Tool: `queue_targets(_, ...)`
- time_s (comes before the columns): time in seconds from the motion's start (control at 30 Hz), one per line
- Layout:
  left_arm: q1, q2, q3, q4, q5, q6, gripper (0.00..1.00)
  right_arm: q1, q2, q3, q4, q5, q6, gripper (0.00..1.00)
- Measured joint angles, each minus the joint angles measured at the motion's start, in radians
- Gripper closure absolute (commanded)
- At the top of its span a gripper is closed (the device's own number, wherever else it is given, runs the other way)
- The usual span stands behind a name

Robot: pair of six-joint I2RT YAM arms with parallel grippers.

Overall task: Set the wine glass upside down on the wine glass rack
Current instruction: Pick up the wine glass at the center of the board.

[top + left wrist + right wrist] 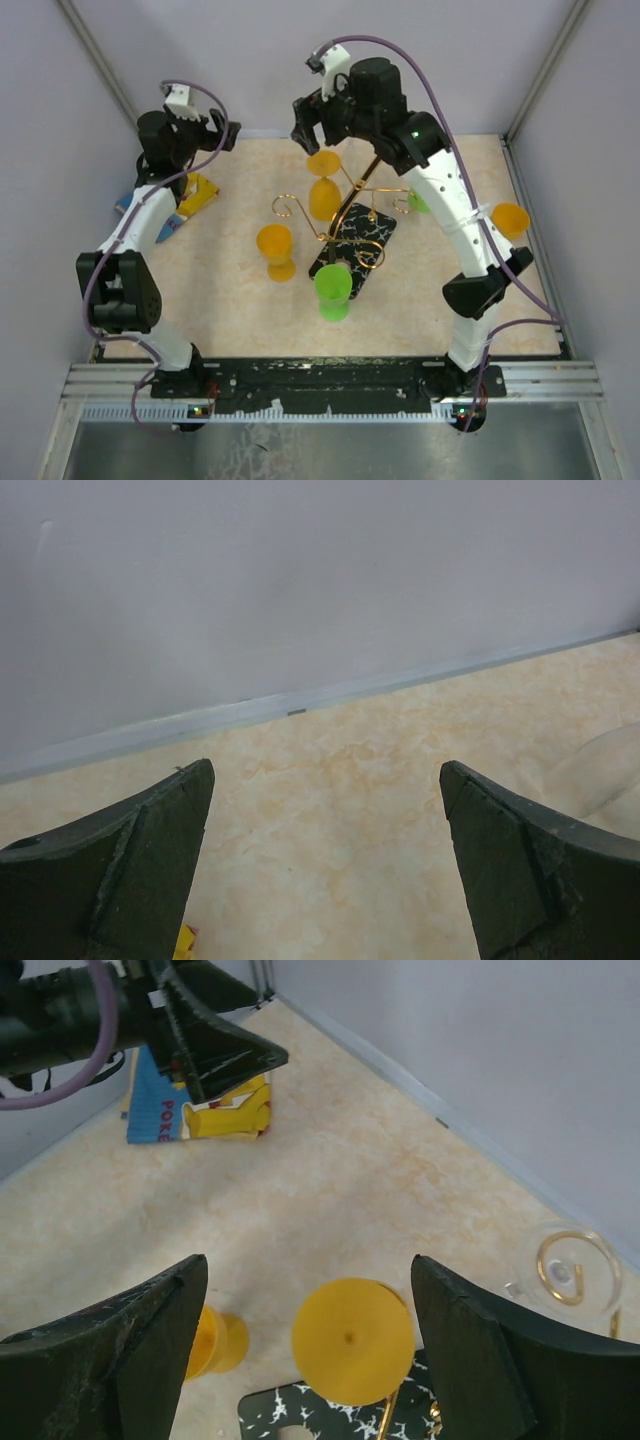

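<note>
Where the beige, marble-patterned table (230, 300) spreads, the wine glass rack (360, 235) stands mid-table: thin gold wire scrolls on a flat black, white-veined slab. An opaque yellow wine glass (322, 197) hangs inverted on it, round foot uppermost. The right gripper (308, 1280) is above that foot, jaws wide, not touching. The left gripper (325, 780) gapes empty.

You're in a lab booth: grey walls (250, 60) box the beige tabletop (230, 300), robot arms (455, 210) bolted to a metal rail (560, 385).
</note>
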Motion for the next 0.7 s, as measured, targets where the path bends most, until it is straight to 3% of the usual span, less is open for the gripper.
queue_targets(0.33,0.030,-0.036,0.009,-0.175,-0.072,-0.001,0.00,0.155,0.041,0.012,-0.090,0.046,-0.064,0.17)
queue_targets(0.7,0.070,-0.162,-0.062,-0.227,-0.096,-0.002,0.00,0.343,0.157,0.109,-0.172,0.100,-0.103,0.16)
